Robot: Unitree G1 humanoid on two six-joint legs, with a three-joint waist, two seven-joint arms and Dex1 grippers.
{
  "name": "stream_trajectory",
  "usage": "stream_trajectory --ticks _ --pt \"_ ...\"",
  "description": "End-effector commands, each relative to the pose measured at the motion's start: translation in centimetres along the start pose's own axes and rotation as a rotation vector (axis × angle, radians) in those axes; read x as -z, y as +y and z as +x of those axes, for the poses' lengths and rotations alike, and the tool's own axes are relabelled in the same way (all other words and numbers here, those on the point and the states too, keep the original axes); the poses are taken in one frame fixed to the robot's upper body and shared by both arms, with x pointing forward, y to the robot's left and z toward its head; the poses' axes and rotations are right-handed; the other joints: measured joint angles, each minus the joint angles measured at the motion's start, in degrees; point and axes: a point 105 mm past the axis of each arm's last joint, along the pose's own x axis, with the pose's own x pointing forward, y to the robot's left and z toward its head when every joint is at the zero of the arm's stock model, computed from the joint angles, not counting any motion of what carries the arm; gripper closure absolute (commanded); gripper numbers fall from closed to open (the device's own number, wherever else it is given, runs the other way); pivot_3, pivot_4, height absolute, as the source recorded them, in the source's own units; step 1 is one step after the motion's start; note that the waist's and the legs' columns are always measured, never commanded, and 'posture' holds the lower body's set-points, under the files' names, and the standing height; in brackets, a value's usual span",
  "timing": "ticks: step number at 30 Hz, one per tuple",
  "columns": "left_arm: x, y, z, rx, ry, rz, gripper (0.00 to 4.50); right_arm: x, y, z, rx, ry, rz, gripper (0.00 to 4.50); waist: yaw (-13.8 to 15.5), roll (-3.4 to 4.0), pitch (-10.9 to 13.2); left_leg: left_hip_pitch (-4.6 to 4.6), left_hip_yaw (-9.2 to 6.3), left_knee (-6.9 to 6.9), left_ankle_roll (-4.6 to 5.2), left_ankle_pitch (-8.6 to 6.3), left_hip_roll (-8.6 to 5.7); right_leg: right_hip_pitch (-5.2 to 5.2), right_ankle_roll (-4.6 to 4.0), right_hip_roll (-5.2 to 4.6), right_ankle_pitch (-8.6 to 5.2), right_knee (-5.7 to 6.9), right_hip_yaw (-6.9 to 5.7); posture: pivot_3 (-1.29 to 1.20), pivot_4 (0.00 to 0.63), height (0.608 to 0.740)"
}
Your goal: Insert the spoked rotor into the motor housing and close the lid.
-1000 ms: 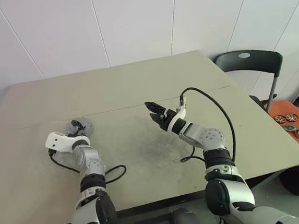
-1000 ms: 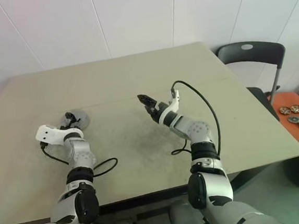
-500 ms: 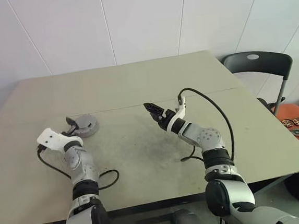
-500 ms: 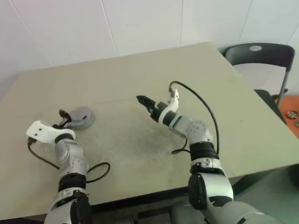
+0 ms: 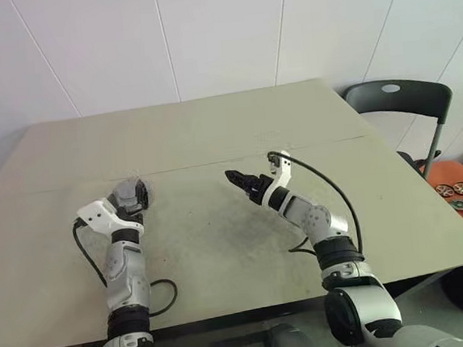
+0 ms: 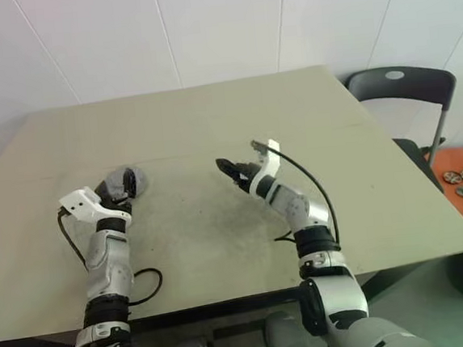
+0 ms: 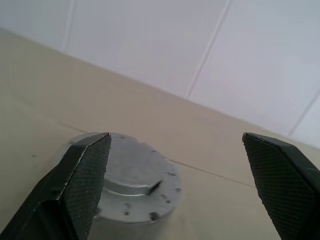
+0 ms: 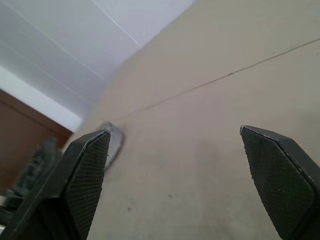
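The motor housing, a squat silver puck, sits on the table at the left. A flat pale-grey lid with a small hub lies on top of it. My left gripper points level at the housing from just in front. It is open, and nothing sits between its fingers. My right gripper hovers over the middle of the table, pointing left toward the distant housing. It is open and empty. The spoked rotor is hidden.
The beige table has a dark scuffed patch near its middle. A black chair stands past the right edge. Lower right, an orange surface carries several round metal parts. Black cables hang from both wrists.
My left gripper has swung right and up and rolled, so it now faces the housing. My right gripper has rolled in place. The housing has stayed put.
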Motion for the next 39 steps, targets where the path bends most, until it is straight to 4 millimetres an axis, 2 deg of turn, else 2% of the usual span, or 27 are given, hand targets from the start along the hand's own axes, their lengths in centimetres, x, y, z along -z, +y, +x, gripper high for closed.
stream_trajectory --ticks 1,7,13,17,21,24,31,37,39 --pt "-1.4 -2.5 0.1 0.174 -0.023 0.066 0.01 -2.1 1.0 -0.2 -0.034 -0.054 -0.154 0.16 0.0 0.0 0.0 0.0 0.0 -0.01 0.0 0.0 0.0 0.0 0.0 0.0 0.0 0.0 0.0 0.0 0.0 0.74" --pt "-2.0 -4.2 -1.3 0.352 -0.01 0.102 0.0 -3.4 1.4 -1.4 -0.07 -0.08 -0.317 0.08 0.0 0.0 0.0 0.02 0.0 -0.03 0.0 0.0 0.01 0.0 0.0 -0.01 0.0 0.0 0.0 0.0 0.0 0.74" --pt "-2.2 -5.7 -2.6 0.551 0.052 0.166 0.0 -3.0 1.6 -3.3 -0.109 -0.042 -0.534 0.08 0.0 0.0 0.0 0.02 0.0 0.02 0.0 0.0 0.01 0.03 -0.01 -0.01 -0.01 -0.01 0.01 0.0 0.0 0.74" --pt "-2.3 -6.2 -3.6 0.64 0.095 0.185 0.0 -2.8 1.3 -4.4 -0.117 -0.028 -0.582 0.08 0.1 0.0 0.0 0.02 0.01 0.03 -0.01 0.0 0.0 0.04 -0.01 -0.03 -0.01 -0.02 0.01 0.0 0.0 0.74" --pt "-2.3 -6.0 -4.2 0.674 0.124 0.218 0.0 -3.3 1.1 -5.2 -0.108 -0.072 -0.603 0.08 0.0 -0.01 0.0 0.05 0.01 0.03 0.0 0.0 0.0 0.04 -0.01 -0.03 -0.01 0.0 0.01 0.0 0.0 0.74" --pt "-2.0 -5.9 -4.6 0.695 0.145 0.24 0.0 -2.8 1.1 -5.5 -0.142 -0.043 -0.627 0.08 0.1 -0.01 0.0 0.05 0.02 0.04 -0.01 0.0 0.0 0.06 -0.01 -0.03 -0.02 -0.02 0.02 0.0 0.0 0.74" --pt "-1.9 -5.7 -4.9 0.712 0.159 0.278 0.0 -3.9 0.8 -5.3 -0.116 -0.084 -0.642 0.08 0.2 -0.02 0.0 0.06 0.02 0.04 -0.01 0.0 0.01 0.06 -0.02 -0.03 -0.01 -0.02 0.02 0.0 0.0 0.74" --pt "-1.8 -5.4 -4.8 0.704 0.16 0.297 0.0 -3.0 2.1 -5.4 -0.197 -0.068 -0.624 0.08 0.2 -0.02 0.0 0.06 0.02 0.03 -0.01 0.0 0.01 0.06 -0.02 -0.03 -0.01 -0.02 0.02 0.0 0.0 0.74" --pt "-1.8 -5.4 -4.8 0.703 0.16 0.301 0.0 -3.0 1.9 -5.6 -0.181 -0.069 -0.634 0.08 0.3 -0.02 0.0 0.05 0.02 0.03 -0.01 0.0 0.01 0.06 -0.02 -0.03 -0.01 -0.02 0.02 0.0 0.0 0.74"
